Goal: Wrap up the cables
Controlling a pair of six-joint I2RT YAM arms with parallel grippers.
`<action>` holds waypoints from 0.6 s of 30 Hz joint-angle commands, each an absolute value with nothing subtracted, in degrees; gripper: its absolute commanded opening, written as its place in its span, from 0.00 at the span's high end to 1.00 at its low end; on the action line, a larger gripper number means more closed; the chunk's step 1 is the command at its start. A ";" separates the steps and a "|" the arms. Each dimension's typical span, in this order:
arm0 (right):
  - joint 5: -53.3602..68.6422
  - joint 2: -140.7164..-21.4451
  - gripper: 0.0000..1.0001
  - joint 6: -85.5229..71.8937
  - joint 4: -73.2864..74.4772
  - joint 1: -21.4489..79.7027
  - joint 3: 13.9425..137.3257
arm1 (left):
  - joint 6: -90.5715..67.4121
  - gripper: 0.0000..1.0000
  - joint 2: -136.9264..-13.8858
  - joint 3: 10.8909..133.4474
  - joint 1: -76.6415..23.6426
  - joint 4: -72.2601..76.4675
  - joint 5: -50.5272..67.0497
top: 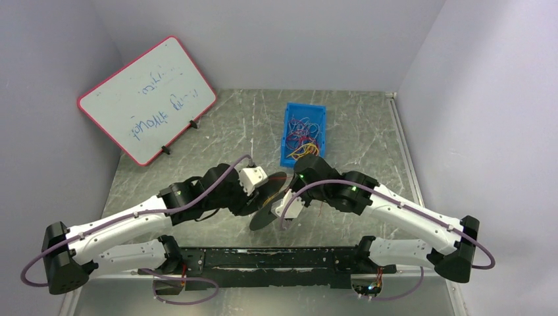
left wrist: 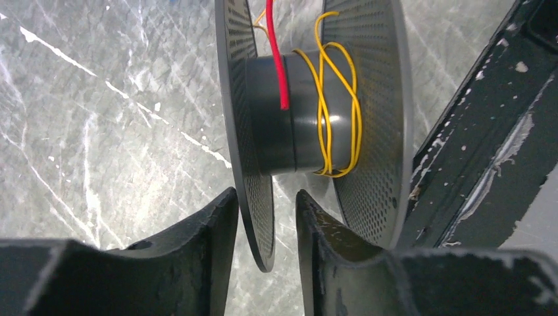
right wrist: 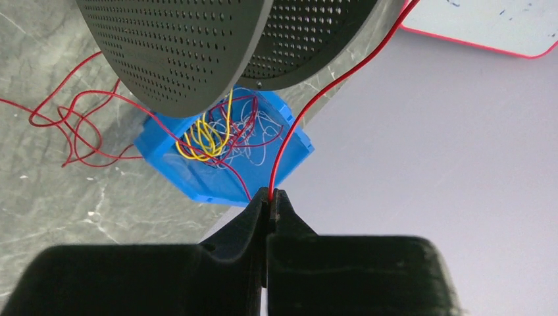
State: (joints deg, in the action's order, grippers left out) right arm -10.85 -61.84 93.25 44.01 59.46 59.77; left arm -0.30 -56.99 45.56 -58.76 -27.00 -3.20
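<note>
Winding goes best with the spool [left wrist: 309, 125] steady at worktop centre: left gripper [left wrist: 266, 217] jaws stand open around 1 flange, right gripper [right wrist: 270, 196] jaws pinch the red cable [right wrist: 309, 112] shut; keep it taut, circling toward 12 o'clock.

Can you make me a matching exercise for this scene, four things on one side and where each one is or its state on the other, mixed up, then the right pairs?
Things:
1. yellow wire
2. red wire
3. spool
4. blue bin

Places or states:
A. pinched between the shut tips of the right tool
B. full of tangled wires, at the far middle of the table
C. looped around the dark hub
D. one flange sits between the fingers of the left tool

Pairs: 1-C, 2-A, 3-D, 4-B
</note>
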 commanded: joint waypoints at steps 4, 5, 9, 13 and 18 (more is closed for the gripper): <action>-15.23 -64.51 1.00 98.47 42.01 61.29 59.59 | -1.64 0.51 -52.58 45.14 -57.28 -23.14 3.45; -15.27 -64.82 1.00 98.58 41.81 61.53 59.52 | -1.79 0.49 -52.29 45.02 -57.16 -23.11 4.01; -16.37 -66.39 1.00 99.25 41.45 62.55 59.39 | -2.53 0.42 -52.35 45.19 -57.04 -23.47 4.20; -16.71 -67.93 1.00 99.45 41.75 63.66 59.83 | -3.22 0.38 -52.64 45.75 -56.56 -23.40 4.53; -18.00 -69.54 1.00 100.24 41.47 64.56 60.03 | -3.87 0.32 -52.55 45.74 -55.93 -23.25 4.20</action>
